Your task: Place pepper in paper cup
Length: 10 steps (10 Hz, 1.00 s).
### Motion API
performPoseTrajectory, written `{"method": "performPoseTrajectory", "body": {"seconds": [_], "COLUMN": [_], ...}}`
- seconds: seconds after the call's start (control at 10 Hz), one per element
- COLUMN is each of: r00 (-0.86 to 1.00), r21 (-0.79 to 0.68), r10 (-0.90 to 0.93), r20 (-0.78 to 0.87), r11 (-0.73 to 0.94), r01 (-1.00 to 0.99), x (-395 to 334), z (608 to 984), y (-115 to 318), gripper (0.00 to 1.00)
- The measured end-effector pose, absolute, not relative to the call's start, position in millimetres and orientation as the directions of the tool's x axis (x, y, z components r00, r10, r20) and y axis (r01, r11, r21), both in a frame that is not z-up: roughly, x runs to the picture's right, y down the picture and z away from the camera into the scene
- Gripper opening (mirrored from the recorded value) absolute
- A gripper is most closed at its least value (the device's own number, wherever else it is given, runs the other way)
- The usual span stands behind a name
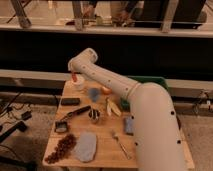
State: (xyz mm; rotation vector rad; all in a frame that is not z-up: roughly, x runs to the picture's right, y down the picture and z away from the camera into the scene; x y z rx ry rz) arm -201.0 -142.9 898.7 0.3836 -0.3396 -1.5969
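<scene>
At the front left corner of the wooden counter (102, 152) lies a dark reddish bunch of grapes (61, 148). Just behind it sits a small dark square thing (61, 127), and farther back a flat black block (70, 101). At the far left corner the tool (74, 75) hangs from the end of the white arm (115, 85), pointing down. It grips the pepper (74, 78), which shows as a small red-orange shape at its tip. The pepper is in the air at the rear left edge of the paper cup (79, 84), just above the rim and not inside. The cup stands upright on the counter.

A dark-handled utensil (76, 112) lies slanted near the middle, and a grey-blue cloth (86, 146) lies flat at the front. Right of the cup is a small blue-grey item (93, 93); what it is I cannot tell. A small dark metal cup (94, 116) stands in front of it. Next come a round orange fruit (106, 90), a yellow banana (112, 106), a fork (120, 144) near the front and a blue sponge (129, 125) close beside the arm's bulk. A green container (152, 80) shows behind the arm at the right
</scene>
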Motion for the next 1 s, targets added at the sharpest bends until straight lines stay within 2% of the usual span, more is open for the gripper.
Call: {"method": "performPoseTrajectory", "body": {"seconds": [1.0], "r00": [-0.027], "r21": [0.445], "r10": [-0.997], "r20": [-0.07], "r11": [-0.055], "r01": [0.894], "x": [-189.9], "z": [909.1], "y": [-138.9], "gripper": [0.04]}}
